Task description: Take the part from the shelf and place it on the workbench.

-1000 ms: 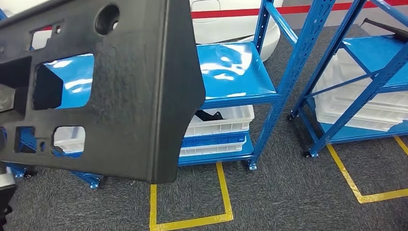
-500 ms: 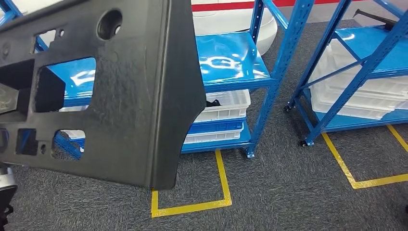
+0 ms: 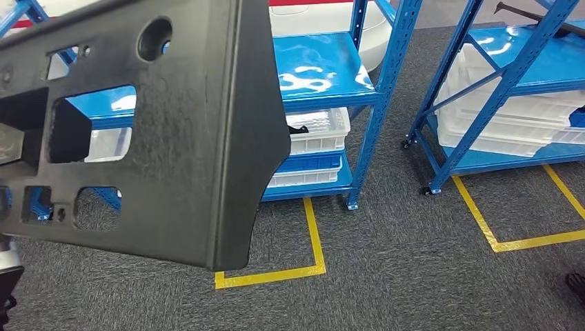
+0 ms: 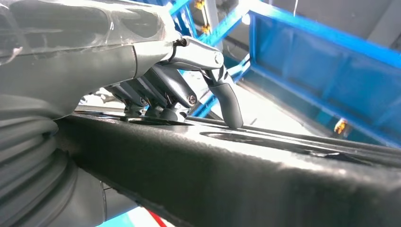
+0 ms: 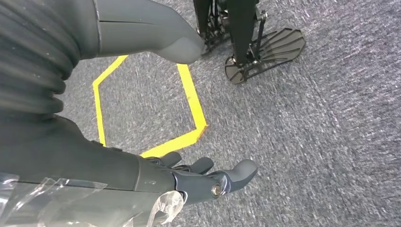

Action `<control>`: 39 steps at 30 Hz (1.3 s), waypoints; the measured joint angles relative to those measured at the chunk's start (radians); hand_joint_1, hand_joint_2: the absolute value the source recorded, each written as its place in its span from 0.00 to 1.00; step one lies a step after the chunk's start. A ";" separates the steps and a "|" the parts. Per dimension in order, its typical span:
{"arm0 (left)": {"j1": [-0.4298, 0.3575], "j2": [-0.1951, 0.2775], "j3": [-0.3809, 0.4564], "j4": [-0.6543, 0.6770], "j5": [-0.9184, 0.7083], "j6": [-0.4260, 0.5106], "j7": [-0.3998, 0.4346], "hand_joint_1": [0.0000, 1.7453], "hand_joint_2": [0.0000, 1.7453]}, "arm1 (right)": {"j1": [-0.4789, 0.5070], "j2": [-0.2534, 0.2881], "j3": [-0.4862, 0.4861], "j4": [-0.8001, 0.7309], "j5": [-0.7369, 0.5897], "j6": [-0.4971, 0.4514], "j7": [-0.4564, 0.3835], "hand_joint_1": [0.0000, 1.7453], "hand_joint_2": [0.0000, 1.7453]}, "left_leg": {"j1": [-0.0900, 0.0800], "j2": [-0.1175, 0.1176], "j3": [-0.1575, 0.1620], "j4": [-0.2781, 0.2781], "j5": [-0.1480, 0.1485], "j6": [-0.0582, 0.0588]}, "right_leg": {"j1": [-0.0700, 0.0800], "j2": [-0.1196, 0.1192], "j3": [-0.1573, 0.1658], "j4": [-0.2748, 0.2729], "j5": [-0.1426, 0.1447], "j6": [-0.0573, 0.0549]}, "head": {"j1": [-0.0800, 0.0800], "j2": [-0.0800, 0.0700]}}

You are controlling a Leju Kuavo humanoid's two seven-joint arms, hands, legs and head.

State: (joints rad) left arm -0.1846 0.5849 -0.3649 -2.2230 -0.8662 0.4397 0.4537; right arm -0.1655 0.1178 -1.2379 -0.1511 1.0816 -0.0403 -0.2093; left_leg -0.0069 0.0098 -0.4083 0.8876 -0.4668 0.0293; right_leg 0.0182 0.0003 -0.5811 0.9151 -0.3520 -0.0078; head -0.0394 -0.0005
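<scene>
Part in left hand; blue shelf, white bins beyond

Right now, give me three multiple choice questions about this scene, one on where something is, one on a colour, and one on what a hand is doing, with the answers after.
1. Where are the white bins on the nearer shelf rack?
A. On the top blue shelf board
B. On the levels below the top blue board
C. On the carpet in front of the rack

2. What colour is the tape outline on the carpet?
A. Red
B. White
C. Yellow

3. What is the left hand doing?
A. Holding the black part
B. Hanging with nothing in it
C. Pressing on a shelf post

Answers: 1 B, the bins sit under the glossy blue board in the head view. 2 C, the lines in front of the racks are yellow. 3 A, the left wrist view shows the hand's fingers set on the part's edge.
</scene>
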 joint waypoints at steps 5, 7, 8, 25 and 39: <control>0.006 0.001 0.001 0.000 -0.001 0.000 0.000 1.00 1.00 | 0.003 -0.004 0.000 0.000 -0.002 0.006 0.007 0.00 1.00 | 0.011 0.005 -0.050 -0.012 0.045 0.022 | -0.010 0.004 -0.058 0.124 -0.115 0.029 | 0.003 0.000; 0.010 0.001 0.001 0.000 -0.001 0.000 0.000 1.00 1.00 | 0.004 -0.004 -0.001 0.000 -0.002 0.006 0.008 0.00 1.00 | 0.012 0.005 -0.080 -0.011 0.070 0.023 | -0.019 0.004 -0.095 0.271 -0.205 0.042 | 0.004 0.000; 0.012 0.001 0.001 0.000 -0.002 -0.001 0.000 1.00 1.00 | 0.004 -0.004 -0.001 0.000 -0.002 0.006 0.008 0.00 1.00 | 0.013 0.005 -0.093 -0.009 0.081 0.021 | -0.023 0.004 -0.102 0.324 -0.217 0.048 | 0.005 0.000; 0.022 0.004 0.003 0.001 0.025 0.000 0.002 1.00 1.00 | 0.002 -0.004 -0.023 0.002 -0.004 0.020 0.007 0.00 1.00 | 0.029 0.001 -0.258 0.359 -0.053 -0.044 | -0.018 -0.003 0.016 0.026 -0.051 -0.006 | -0.001 0.000; 0.025 0.008 -0.007 0.004 0.113 -0.015 0.000 1.00 1.00 | 0.002 -0.007 -0.030 0.004 0.027 0.017 0.006 0.00 1.00 | 0.000 -0.006 -0.061 -0.005 0.036 0.026 | -0.021 0.001 -0.142 0.338 -0.189 0.056 | 0.003 0.000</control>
State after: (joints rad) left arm -0.1595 0.5931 -0.3715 -2.2186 -0.7530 0.4248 0.4532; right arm -0.1631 0.1106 -1.2676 -0.1469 1.1085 -0.0233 -0.2029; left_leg -0.0067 0.0034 -0.4692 0.8830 -0.4309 0.0555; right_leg -0.0031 0.0013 -0.7233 1.2534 -0.5413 0.0485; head -0.0366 -0.0006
